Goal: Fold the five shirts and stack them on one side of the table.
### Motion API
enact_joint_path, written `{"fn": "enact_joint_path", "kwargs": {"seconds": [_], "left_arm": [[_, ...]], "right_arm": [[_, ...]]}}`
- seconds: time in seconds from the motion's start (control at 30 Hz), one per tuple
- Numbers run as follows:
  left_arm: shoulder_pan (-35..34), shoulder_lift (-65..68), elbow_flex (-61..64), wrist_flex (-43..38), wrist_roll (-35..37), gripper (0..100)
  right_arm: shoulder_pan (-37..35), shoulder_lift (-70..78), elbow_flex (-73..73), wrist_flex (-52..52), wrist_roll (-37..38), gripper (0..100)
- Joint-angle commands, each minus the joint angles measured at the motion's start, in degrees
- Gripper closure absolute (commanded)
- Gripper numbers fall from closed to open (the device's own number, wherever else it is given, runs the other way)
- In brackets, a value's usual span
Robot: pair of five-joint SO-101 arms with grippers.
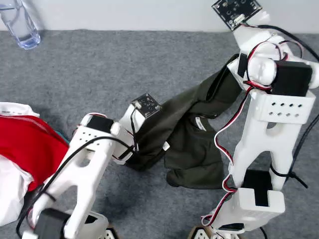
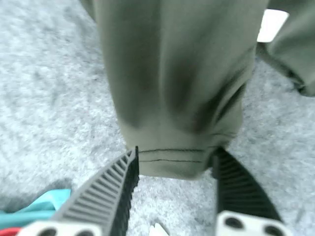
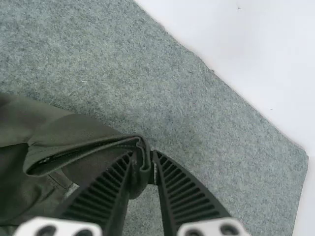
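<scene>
Olive-green shirt (image 1: pixel 194 144) lies rumpled on the mat (image 1: pixel 99 69), drawn out in a slanting band between the two arms. A white label (image 1: pixel 200 123) sits near its middle fold; any print on it is too small to read. In the left wrist view a bright white patch (image 2: pixel 271 24) shows on the cloth, blank as far as can be told.

The mat is grey felt, fuzzy and flecked, with a straight edge against a smooth white surface (image 3: pixel 256 54).

The right gripper (image 3: pixel 143 158) pinches a folded edge of the shirt near the mat's far side, its ribbed black fingers (image 3: pixel 184 194) pressed together on a thin roll of cloth. The fabric there is smooth, with a seam running along the fold.

The left gripper (image 2: pixel 175 156) stands with its fingers apart, one at each side of a narrow, tube-like end of the shirt. That end has a double row of dark stitching along the hem and soft lengthwise creases above it. The hem lies just between the fingertips, on the mat.

At the table's left edge lie a red shirt (image 1: pixel 30 144) and white cloth (image 1: pixel 10 189), heaped together, with a teal scrap (image 2: pixel 34 209) beside them. A clear plastic bottle (image 1: pixel 20 22) stands at the far left corner.
</scene>
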Motion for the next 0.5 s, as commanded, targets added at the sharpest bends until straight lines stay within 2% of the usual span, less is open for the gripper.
{"fn": "enact_joint_path", "kwargs": {"seconds": [0.0,0.3,0.4,0.47], "left_arm": [[1.8,-8.5,-1.5,3.3,1.0,74],[8.2,-19.9,8.7,2.4,3.3,74],[8.4,-24.7,9.2,4.5,3.3,73],[8.4,-27.7,8.7,7.4,3.3,69]], "right_arm": [[0.7,-0.3,-0.4,2.2,-0.3,99.0],[-1.5,-0.8,-0.4,2.2,-0.3,99.0],[-1.3,-0.2,-0.3,2.2,-0.3,99.0],[-1.3,-0.2,0.5,2.2,-0.3,99.0]]}}
